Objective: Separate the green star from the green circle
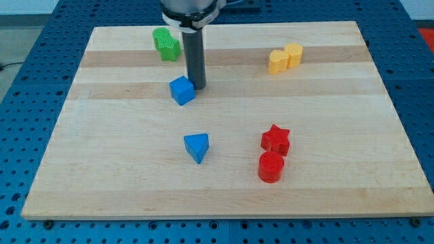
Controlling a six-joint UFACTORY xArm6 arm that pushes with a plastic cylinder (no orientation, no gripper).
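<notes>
Jawless, the arm ends in an upright dark rod, and my tip (pixel 198 86) rests on the wooden board (pixel 224 193) just right of the blue cube (pixel 182 90), about touching it. Up and left of my tip the green star (pixel 168 49) and green circle (pixel 161 36) sit pressed together. Below my tip lies the blue triangle (pixel 197 146); further right are the red star (pixel 276 139) and red cylinder (pixel 270 167), and two touching yellow blocks (pixel 285 57).

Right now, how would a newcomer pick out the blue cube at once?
Start at the dark rod near the wooden board's top edge and follow it down to my tip. The blue cube sits just to its left; the only other blue block is a triangle, lower down.
</notes>
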